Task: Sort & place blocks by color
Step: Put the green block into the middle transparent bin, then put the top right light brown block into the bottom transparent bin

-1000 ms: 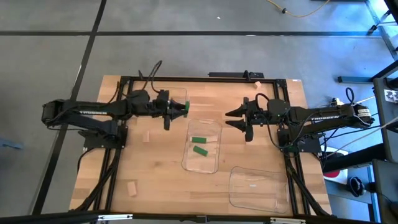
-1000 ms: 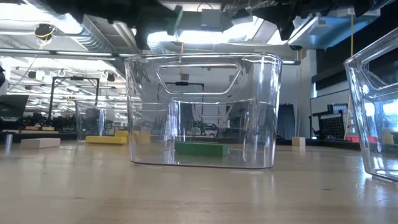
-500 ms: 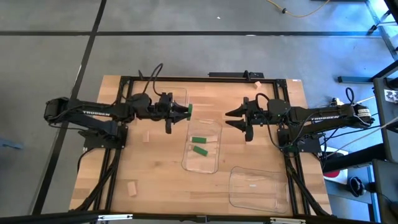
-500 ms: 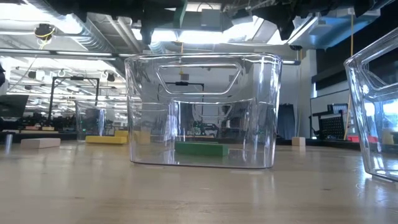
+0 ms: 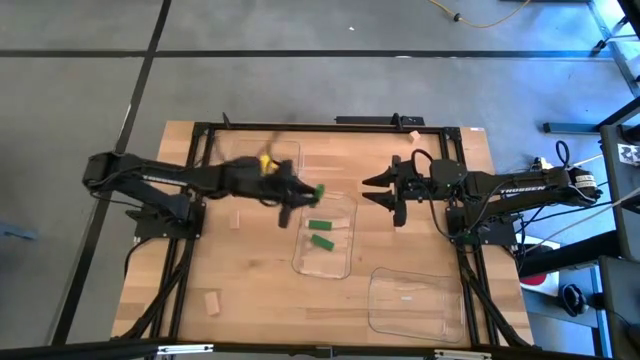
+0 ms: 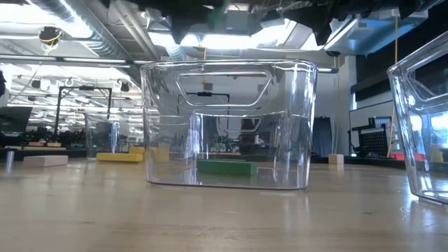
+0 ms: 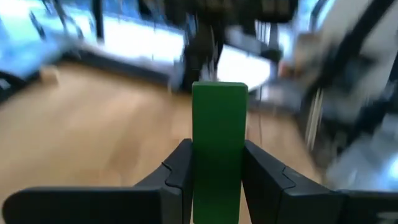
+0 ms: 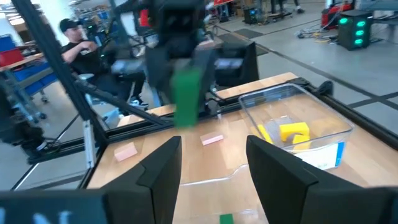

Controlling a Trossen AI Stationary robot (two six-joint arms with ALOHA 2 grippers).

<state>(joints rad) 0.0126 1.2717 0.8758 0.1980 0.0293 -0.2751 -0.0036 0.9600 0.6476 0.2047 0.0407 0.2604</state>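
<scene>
**Green block held over the middle tray**

The left gripper (image 5: 305, 192) is squeezing a green block (image 7: 218, 146) between its two dark fingers (image 7: 179, 175). The block stands up tall between them and pokes out past the tips. From above, the gripper and its block (image 5: 318, 190) sit over the far left corner of the middle tray (image 5: 345, 262), up in the air and not touching it.

Two more green blocks (image 5: 321, 233) lie flat inside that clear tray (they are close together, near the middle of it). From table height, one of them (image 6: 225, 167) shows through the tray's clear wall, resting on the bottom.

Behind the left gripper there is another clear tray (image 8: 339, 127) near the far edge of the bench, with yellow blocks (image 8: 292, 132) inside it.

Some pale tan blocks lie loose on the bench. One (image 5: 238, 219) is on the left side, and one (image 5: 212, 303) is near the front left corner. Another small one (image 5: 414, 135) is at the far edge.

A third clear tray (image 5: 415, 300) sits near the front right corner.

The right gripper (image 5: 375, 191) waits in the air on the right of the middle tray. Its fingers (image 8: 163, 168) are partly open and hold nothing.

A person (image 8: 78, 37) sits in the room past the bench.
</scene>
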